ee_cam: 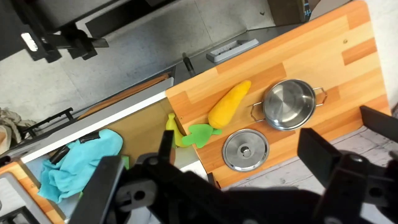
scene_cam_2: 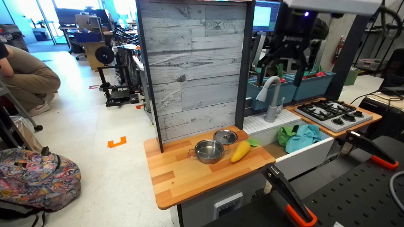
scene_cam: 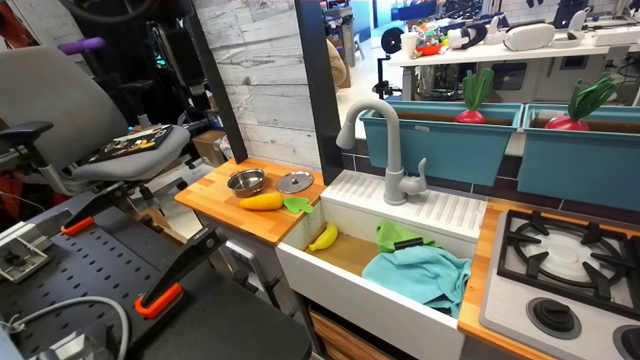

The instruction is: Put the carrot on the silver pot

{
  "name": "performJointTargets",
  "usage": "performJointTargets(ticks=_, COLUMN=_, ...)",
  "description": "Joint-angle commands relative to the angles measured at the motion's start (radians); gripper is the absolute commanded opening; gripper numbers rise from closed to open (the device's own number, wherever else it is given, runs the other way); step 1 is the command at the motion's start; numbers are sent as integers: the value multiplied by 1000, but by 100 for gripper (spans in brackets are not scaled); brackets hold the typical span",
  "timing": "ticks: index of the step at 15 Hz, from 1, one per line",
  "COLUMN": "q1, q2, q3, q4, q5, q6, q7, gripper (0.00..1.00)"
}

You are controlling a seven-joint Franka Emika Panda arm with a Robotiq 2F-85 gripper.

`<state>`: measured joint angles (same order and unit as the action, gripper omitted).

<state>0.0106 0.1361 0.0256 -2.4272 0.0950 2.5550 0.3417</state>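
Observation:
The orange-yellow carrot [ee_cam: 228, 104] lies on the wooden counter, its flat green leaf [ee_cam: 201, 134] at the thick end, by the sink edge. It also shows in both exterior views [scene_cam: 262, 201] [scene_cam_2: 240, 152]. The silver pot [ee_cam: 289, 104] stands upright beside the carrot with bare metal showing inside; both exterior views show it too [scene_cam: 247, 189] [scene_cam_2: 208, 157]. My gripper [scene_cam_2: 280, 77] hangs high above the counter and sink in an exterior view. In the wrist view my gripper [ee_cam: 237, 135] has its fingers wide apart with nothing between them, well above the carrot and pot.
A flat grey lid [ee_cam: 245, 150] lies behind the carrot and pot. The white sink [scene_cam: 370, 305] holds a yellow banana [scene_cam: 325, 238] and green and blue cloths [scene_cam: 420, 274]. A grey faucet [scene_cam: 393, 150] rises behind it. A wood-panel wall [scene_cam_2: 195, 72] backs the counter [scene_cam_2: 189, 186].

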Motion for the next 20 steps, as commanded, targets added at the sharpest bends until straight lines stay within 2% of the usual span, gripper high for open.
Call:
performJointTargets(ticks=1, q1=35, q2=198, q3=-10, q4=109, q5=41, q6=106, q7=116, gripper=100)
performJointTargets(ticks=3, q1=56, q2=281, q3=-24, q4=146, q5=54, q6=157, q7=175, gripper=100)
performJointTargets(ticks=6, q1=52, q2=405, q3=-20, q4=212, q5=122, q6=209, q7=197, gripper=100)
performJointTargets(ticks=14, q1=26, q2=668, q3=4, q4=427, q5=261, q6=220, q7=170, gripper=100)
performJointTargets(ticks=20, q1=42, q2=795, q3=-11, q4=546, q5=265, q6=205, q7=188, gripper=100)
